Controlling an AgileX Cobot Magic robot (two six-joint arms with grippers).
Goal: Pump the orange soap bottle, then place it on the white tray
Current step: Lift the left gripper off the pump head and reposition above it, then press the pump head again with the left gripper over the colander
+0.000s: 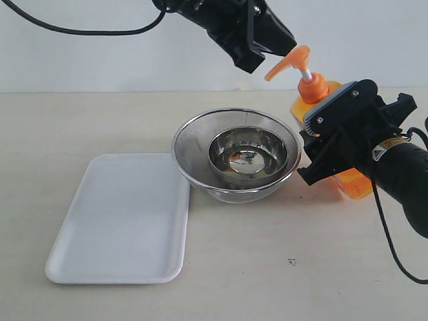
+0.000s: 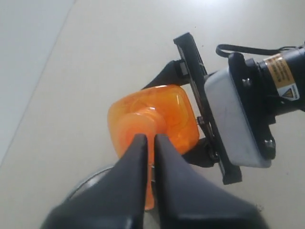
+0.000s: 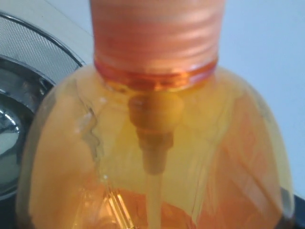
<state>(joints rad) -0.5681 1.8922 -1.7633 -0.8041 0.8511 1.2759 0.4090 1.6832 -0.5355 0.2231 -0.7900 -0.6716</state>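
The orange soap bottle (image 1: 313,88) stands at the right of the table, leaning a little, beside the steel bowl. My right gripper (image 1: 328,140) is shut on its body from the side, and the bottle (image 3: 157,143) fills the right wrist view. Its orange pump head (image 1: 292,63) is raised on the white stem, with the spout towards the bowl. My left gripper (image 1: 284,40) is shut and sits just above the pump head; whether they touch I cannot tell. In the left wrist view the shut fingertips (image 2: 150,139) hang over the bottle's top (image 2: 162,112). The white tray (image 1: 120,214) lies at the left.
A round steel strainer bowl (image 1: 194,150) with a smaller steel bowl (image 1: 247,154) inside stands in the middle, between tray and bottle, its rim touching the tray's right edge. A black cable (image 1: 80,30) hangs at the top left.
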